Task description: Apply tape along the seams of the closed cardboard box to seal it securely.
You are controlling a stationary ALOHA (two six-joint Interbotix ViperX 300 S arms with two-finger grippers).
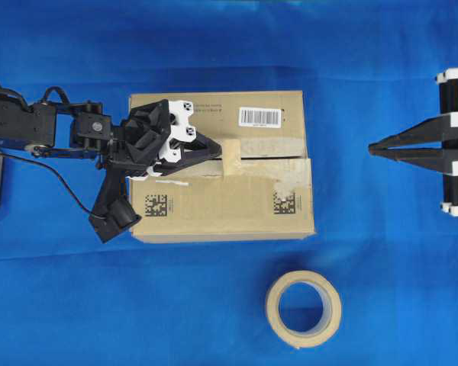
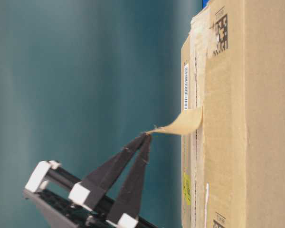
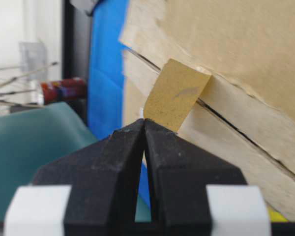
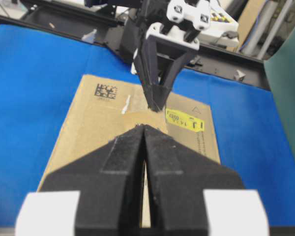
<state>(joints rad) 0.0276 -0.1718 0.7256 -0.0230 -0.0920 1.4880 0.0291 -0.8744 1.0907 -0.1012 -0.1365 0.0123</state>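
1. Left claw [image 1: 220, 147]: clenched on one edge of the tape [image 1: 233, 156], a short tan piece. The table-level view shows the tape's far end already stuck to the top of the cardboard box [image 1: 221, 164], with the free end curling up to the pinched tips.
2. Right claw [image 1: 372, 150]: clenched on nothing, hovering over the blue worktop [image 1: 382, 290] well apart from the box's right side.
3. Location: the box sits mid-worktop; the tape lies across the seams [image 1: 267, 158], near the middle of the slit, which is edged by pale torn strips. A beige roll [image 1: 303, 308] lies in front of the box.
4. Step in hand, as judged: laying the piece down flat over the slit.
5. Keep the tape lightly taut while lowering, so the curl flattens without a crease or trapped bubble.
6. Lower the free end progressively from the stuck end outward; do not drop it at once.
7. Keep the piece square to the slit so both flaps receive equal overlap.
8. Release only once the free edge touches cardboard, then press along it.
9. Risk: pulling too hard may peel the bonded end or shift the box.
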